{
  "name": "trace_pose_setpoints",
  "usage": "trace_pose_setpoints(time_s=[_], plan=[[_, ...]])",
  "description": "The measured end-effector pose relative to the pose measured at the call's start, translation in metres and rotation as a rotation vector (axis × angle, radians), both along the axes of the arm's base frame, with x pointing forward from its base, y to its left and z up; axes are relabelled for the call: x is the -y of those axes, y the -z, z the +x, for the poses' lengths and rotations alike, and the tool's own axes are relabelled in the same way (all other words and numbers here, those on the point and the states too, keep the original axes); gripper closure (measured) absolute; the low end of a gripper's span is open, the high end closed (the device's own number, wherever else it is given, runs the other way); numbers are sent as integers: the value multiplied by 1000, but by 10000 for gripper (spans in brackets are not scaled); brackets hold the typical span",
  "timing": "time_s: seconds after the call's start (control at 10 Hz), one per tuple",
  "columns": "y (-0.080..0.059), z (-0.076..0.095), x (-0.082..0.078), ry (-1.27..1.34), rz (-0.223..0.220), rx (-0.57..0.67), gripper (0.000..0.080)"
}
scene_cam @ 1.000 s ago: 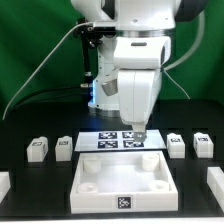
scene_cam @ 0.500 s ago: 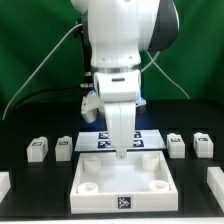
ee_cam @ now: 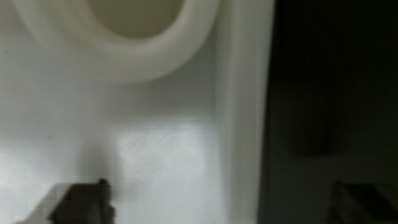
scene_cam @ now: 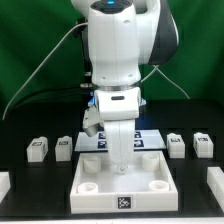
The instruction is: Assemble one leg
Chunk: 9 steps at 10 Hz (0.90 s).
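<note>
Several legs, small white blocks with tags, lie on the black table: two at the exterior view's left [scene_cam: 38, 149] [scene_cam: 64, 146] and two at its right [scene_cam: 176, 144] [scene_cam: 203, 144]. My gripper [scene_cam: 119, 171] hangs low astride the large white square panel's back rim and far from every leg. In the wrist view my gripper [ee_cam: 222, 205] is open and empty. Its dark fingertips [ee_cam: 80, 202] stand wide apart, one over the panel's floor and one over the black table beyond the rim. A round socket [ee_cam: 125, 30] of the panel shows ahead.
The marker board [scene_cam: 150, 139] lies behind the panel, partly hidden by my arm. More white parts sit at the table's front corners, one at the left [scene_cam: 3, 183] and one at the right [scene_cam: 215, 181]. Cables hang behind the robot base.
My arm has swung toward the exterior view's left and come down, from above the marker board to astride the panel's back rim. The parts on the table have not moved.
</note>
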State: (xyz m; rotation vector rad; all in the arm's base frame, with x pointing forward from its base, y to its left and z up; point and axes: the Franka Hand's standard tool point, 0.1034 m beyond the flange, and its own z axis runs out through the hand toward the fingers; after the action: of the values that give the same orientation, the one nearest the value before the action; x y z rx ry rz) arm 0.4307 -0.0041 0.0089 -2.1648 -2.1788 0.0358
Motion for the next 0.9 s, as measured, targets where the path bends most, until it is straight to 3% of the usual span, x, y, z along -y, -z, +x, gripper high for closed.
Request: trace_pose_setpoints(time_s=[0.1, 0.2, 0.3, 0.4, 0.5, 0.9], plan=[[0, 0, 0, 0, 0, 0, 237], [0, 0, 0, 0, 0, 0, 438], [0, 0, 0, 1, 0, 0, 575], [0, 0, 0, 1, 0, 0, 575], [-1, 1, 1, 1, 0, 4, 735], [-1, 2, 1, 2, 0, 8, 739]])
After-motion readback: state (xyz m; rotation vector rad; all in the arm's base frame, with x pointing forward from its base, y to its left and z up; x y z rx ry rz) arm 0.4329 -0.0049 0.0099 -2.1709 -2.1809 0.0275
